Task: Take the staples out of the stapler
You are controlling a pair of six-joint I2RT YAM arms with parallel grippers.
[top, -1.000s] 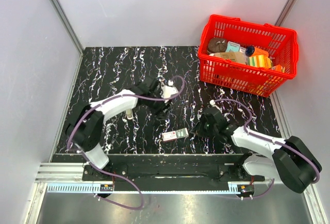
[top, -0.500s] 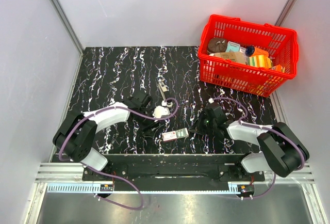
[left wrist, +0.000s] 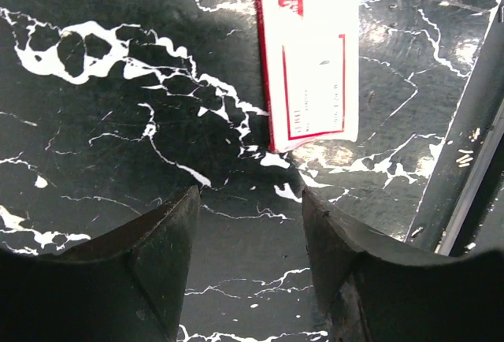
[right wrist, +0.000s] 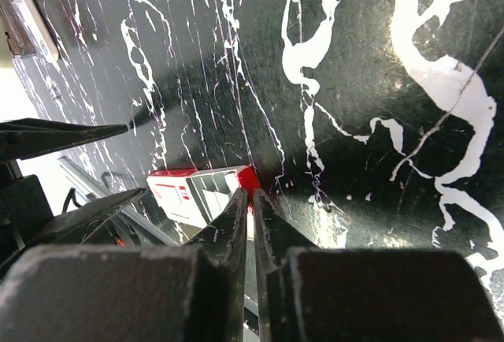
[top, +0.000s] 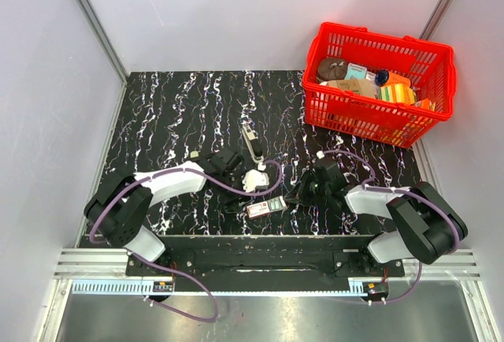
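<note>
**Black marbled table: the stapler lies alone, both grippers low beside a small box**

Black stone veined with white makes up the table [top: 157, 105], and from where I stand both arms are folded down close to its near edge. On the left, the left gripper [left wrist: 250, 200] hangs just above the surface with its jaws spread apart and nothing between them. Its wrist camera shows only bare marble in the gap.

A little farther out, toward the middle of the table, the stapler [top: 250, 139] lies flat on the stone. It is slim, dark and silver, and it points roughly away from the arms. Neither gripper touches it. I cannot pick out the staples as a separate strip in any view.

Nearer the edge, just ahead of the left fingers, a small red-and-white box [left wrist: 307, 66] lies on the table between the two grippers. The right gripper [right wrist: 250, 192] comes in from the other side with its fingers pressed together and nothing held. Their tips are down at the table and right beside the red end of the box.

Far right, at the back corner, a red plastic basket [top: 358, 117] holds assorted packages, well apart from everything else.
</note>
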